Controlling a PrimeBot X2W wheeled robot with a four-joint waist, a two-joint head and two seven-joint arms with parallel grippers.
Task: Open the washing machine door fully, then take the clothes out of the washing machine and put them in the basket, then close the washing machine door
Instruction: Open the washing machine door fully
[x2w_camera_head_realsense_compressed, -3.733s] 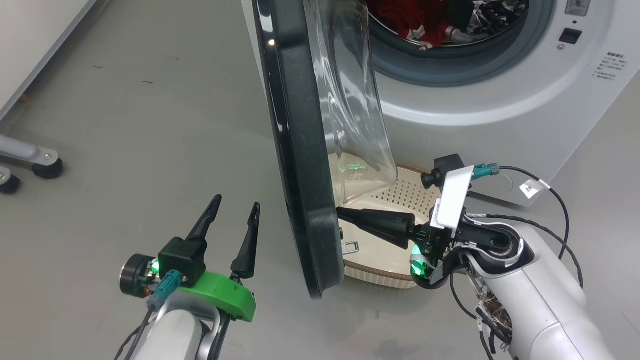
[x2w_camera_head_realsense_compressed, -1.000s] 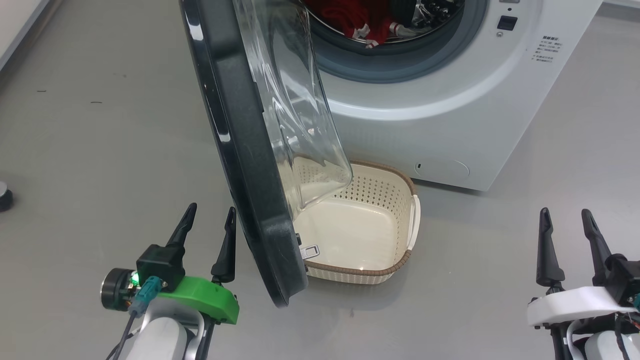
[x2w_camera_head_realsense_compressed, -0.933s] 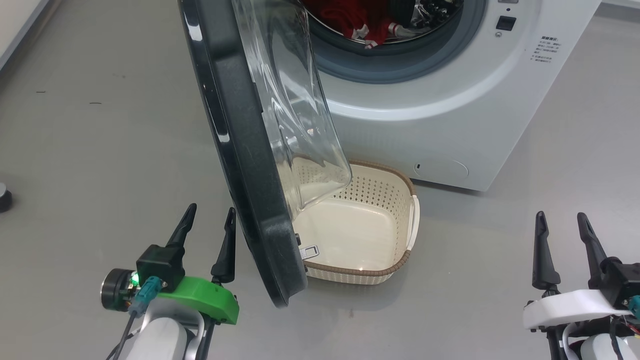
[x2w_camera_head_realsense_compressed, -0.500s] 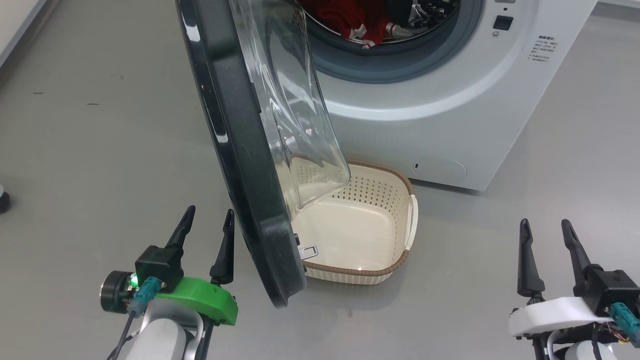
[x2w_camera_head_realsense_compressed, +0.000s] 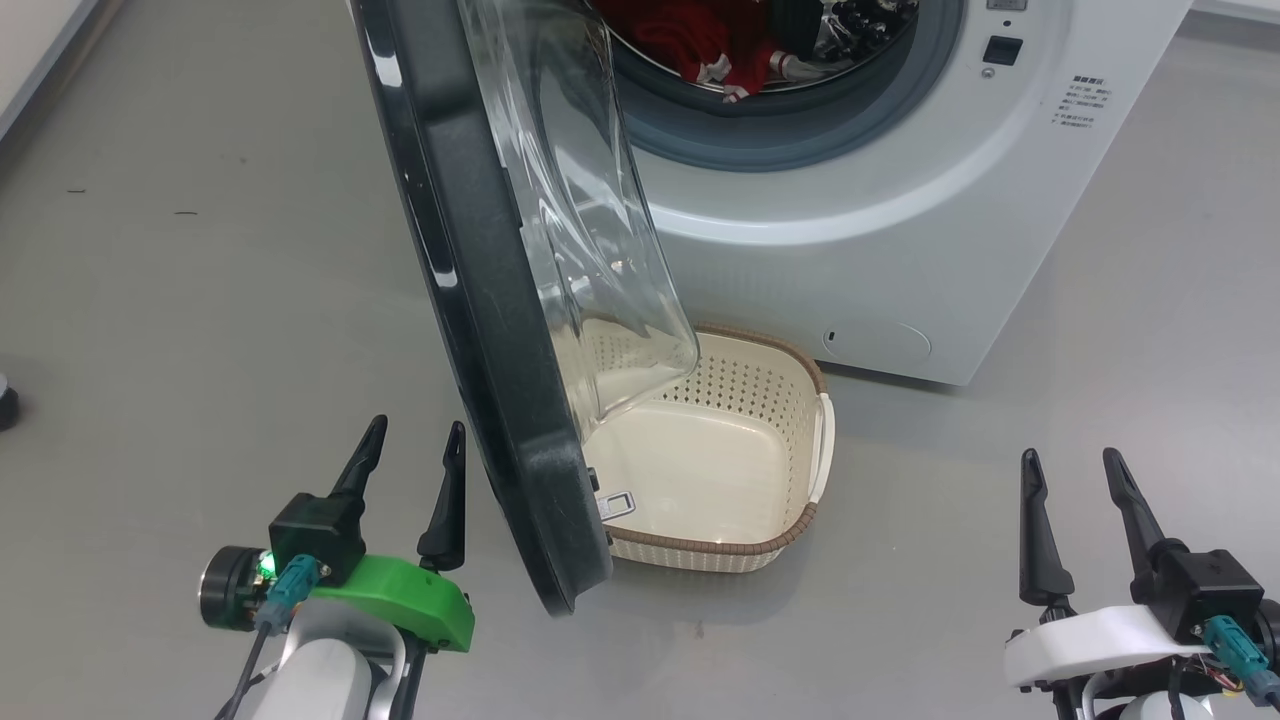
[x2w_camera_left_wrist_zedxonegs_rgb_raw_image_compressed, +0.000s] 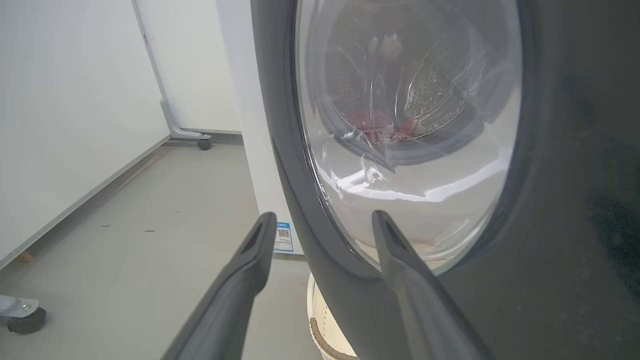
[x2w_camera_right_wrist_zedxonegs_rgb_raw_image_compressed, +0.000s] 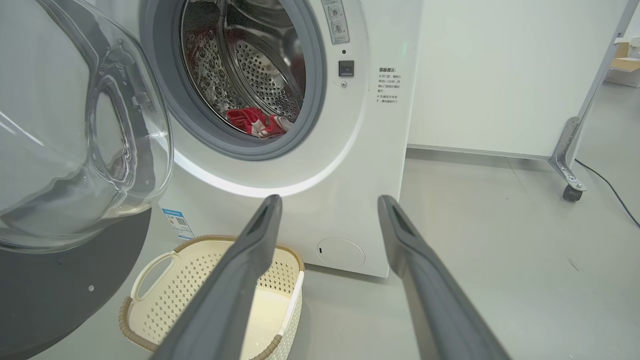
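**Door open, nothing unloaded yet**

So I'm on step two. The door (x2w_camera_head_realsense_compressed: 480, 300) stands out from the washer (x2w_camera_head_realsense_compressed: 900, 230) roughly square to its front, and I'd call that fully open. Its glass bowl hangs right over the near-hinge half of the basket (x2w_camera_head_realsense_compressed: 720, 545), which sits on the floor touching or just off the washer's front, below the opening. The basket is empty. The clothes (x2w_camera_head_realsense_compressed: 690, 35) are all inside the washer, a red heap at the bottom of the drum.

Both end effectors are spread wide and empty. The left end effector (x2w_camera_head_realsense_compressed: 417, 424) hovers out in front of the washer, just beside the door's outer face near its low edge, not touching as far as I can tell. The right end effector (x2w_camera_head_realsense_compressed: 1070, 455) is well out in front of the washer's far corner, clear of everything.

My read on the next move is to take the clothes out of the washer. If the bowl isn't clear of the basket, dropping clothes in gets awkward.
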